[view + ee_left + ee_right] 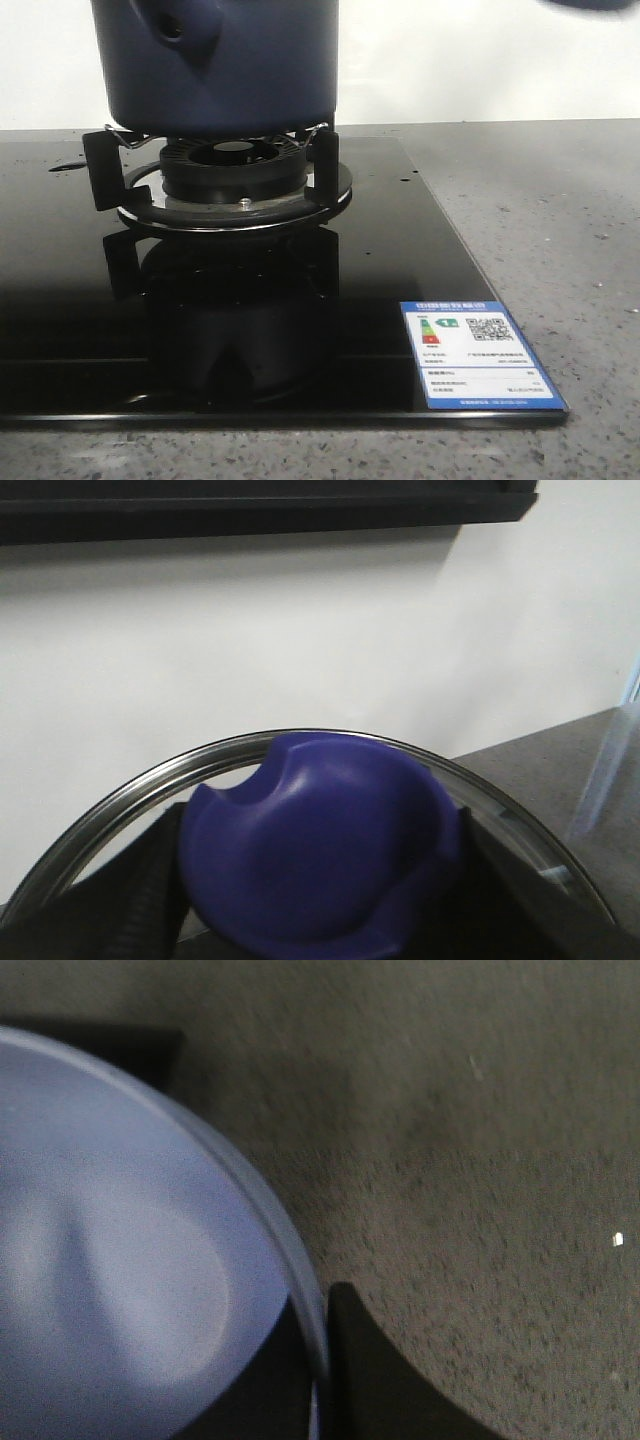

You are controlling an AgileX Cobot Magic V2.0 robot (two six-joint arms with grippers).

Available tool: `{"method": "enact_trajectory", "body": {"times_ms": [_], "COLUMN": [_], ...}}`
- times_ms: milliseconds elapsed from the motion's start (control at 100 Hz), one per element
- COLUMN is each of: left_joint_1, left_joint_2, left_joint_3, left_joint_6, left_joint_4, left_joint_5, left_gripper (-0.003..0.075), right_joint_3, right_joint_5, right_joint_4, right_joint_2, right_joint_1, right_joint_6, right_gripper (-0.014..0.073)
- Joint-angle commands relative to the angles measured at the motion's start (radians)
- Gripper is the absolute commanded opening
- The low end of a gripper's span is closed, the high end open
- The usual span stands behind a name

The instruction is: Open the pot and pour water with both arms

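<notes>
Pot (220, 65): dark navy, smooth-sided, tubular side nub, on burner (232, 175).

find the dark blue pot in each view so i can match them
Front view: the pot sits on the burner stand, upper left of centre, cut by the top edge.
Left wrist view: not in it; only a glass lid with a blue knob.
Right wrist view: not in it; a pale blue bowl instead.
Shared landmark: the grey speckled counter.
</notes>
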Motion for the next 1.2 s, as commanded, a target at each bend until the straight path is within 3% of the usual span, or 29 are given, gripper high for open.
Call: {"method": "enact_trajectory", "body": {"times_ms": [0, 350, 920, 1020, 1100, 1190], "left_joint_1": [-0.05, -0.129, -0.129, -0.129, -0.129, -0.129], "left_joint_2": [-0.01, 0.041, 0.058, 0.064, 0.072, 0.081], "left_joint_3": [-0.042, -0.044, -0.044, -0.044, -0.044, -0.046], "left_joint_6": [0.014, 0.035, 0.035, 0.035, 0.035, 0.035], "left_joint_4": [-0.045, -0.048, -0.051, -0.051, -0.054, -0.06], "left_joint_5": [-0.069, -0.074, -0.072, -0.072, -0.072, -0.072], "left_gripper": [0.0358, 0.0358, 0.0358, 0.0358, 0.0358, 0.0358], "right_joint_3": [0.051, 0.278, 0.308, 0.304, 0.294, 0.269], "right_joint_5": [-0.032, -0.161, -0.199, -0.192, -0.171, -0.149], "right_joint_4": [0.019, -0.041, -0.081, -0.079, -0.077, -0.06], "right_joint_2": [-0.023, -0.021, 0.019, 0.017, 0.013, -0.006], "right_joint_1": [-0.025, -0.025, -0.025, -0.025, -0.025, -0.025], "right_joint_6": [0.005, 0.0, -0.002, -0.001, -0.001, -0.001], "right_gripper": [-0.0042, -0.0042, -0.0032, 0.0091, 0.0316, 0.0479]}}
